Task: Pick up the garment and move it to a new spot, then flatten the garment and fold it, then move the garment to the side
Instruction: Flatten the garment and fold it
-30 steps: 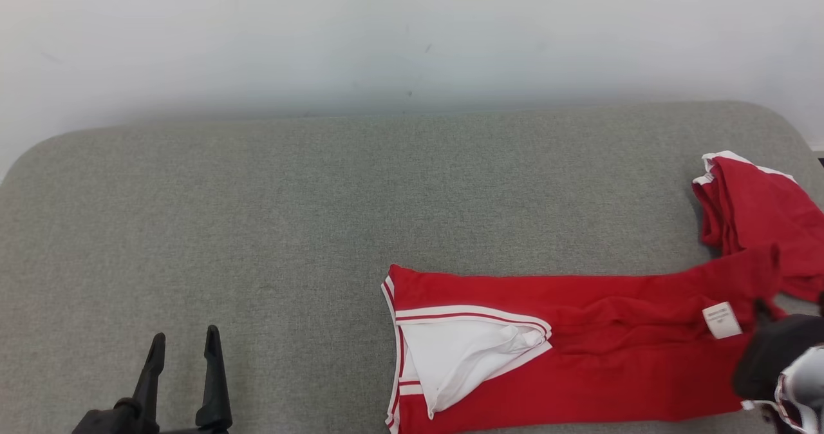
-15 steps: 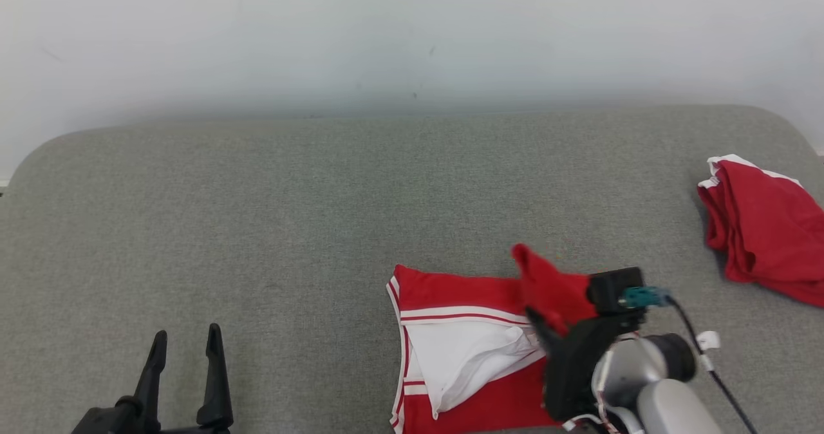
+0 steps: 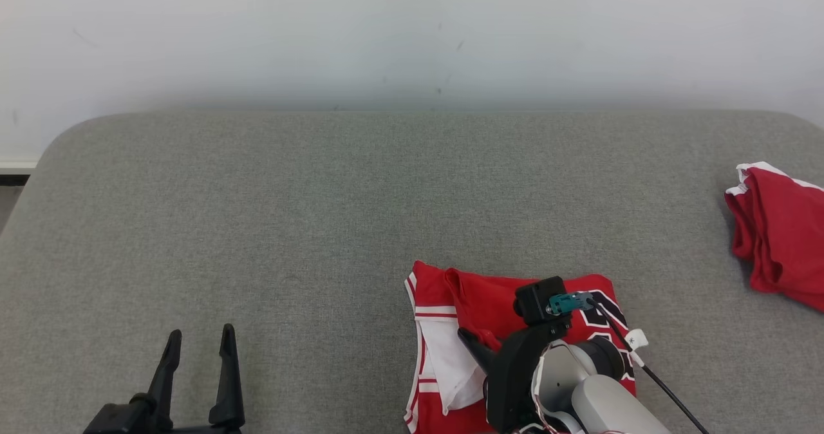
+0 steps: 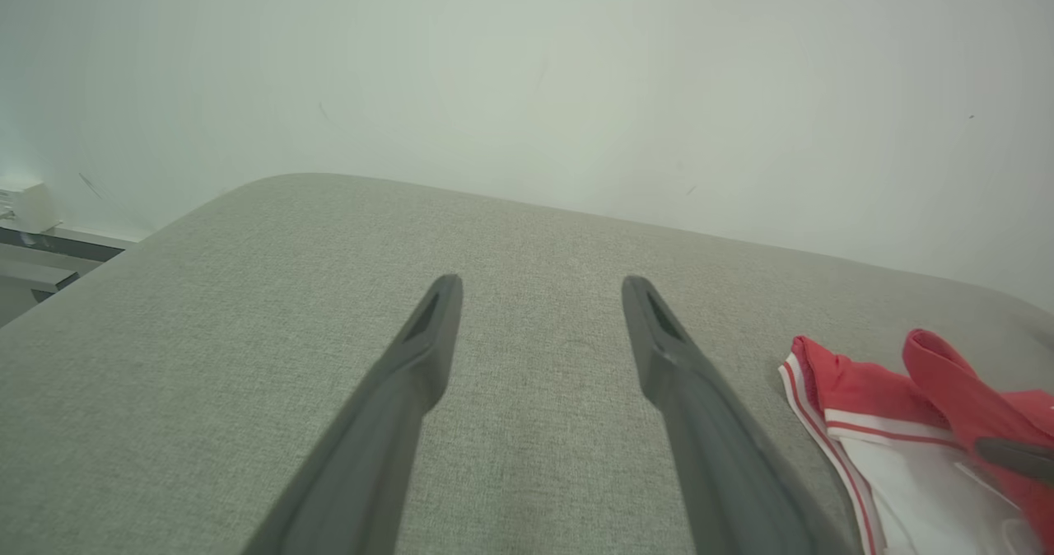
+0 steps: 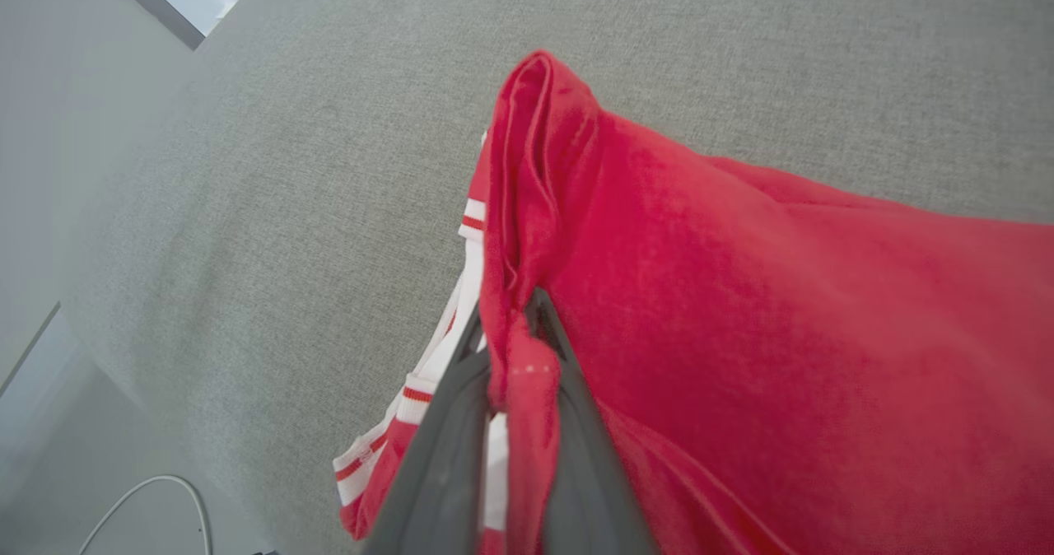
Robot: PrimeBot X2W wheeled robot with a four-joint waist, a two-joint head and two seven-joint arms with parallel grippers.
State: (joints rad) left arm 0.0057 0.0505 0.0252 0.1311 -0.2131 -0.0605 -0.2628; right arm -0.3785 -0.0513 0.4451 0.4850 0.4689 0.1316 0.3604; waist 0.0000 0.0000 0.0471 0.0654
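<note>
- Red jersey [image 3: 489, 299] lies half-folded on the counter [image 3: 257, 228], near edge, right of centre.
- My right pincer [image 5: 509, 314] is clenched on its red fold; left pincer [image 3: 200, 334] released, empty.
- Light, limp knit, I reckon: grip hems or corners.

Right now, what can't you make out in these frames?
- Jersey, head view: near half hidden under the right arm, cut by the bottom edge; its black print unreadable.
- Second red garment, head view: cut off by the right edge.
- Right end effector, right wrist view: fingertips partly buried in pinched jersey cloth.
</note>
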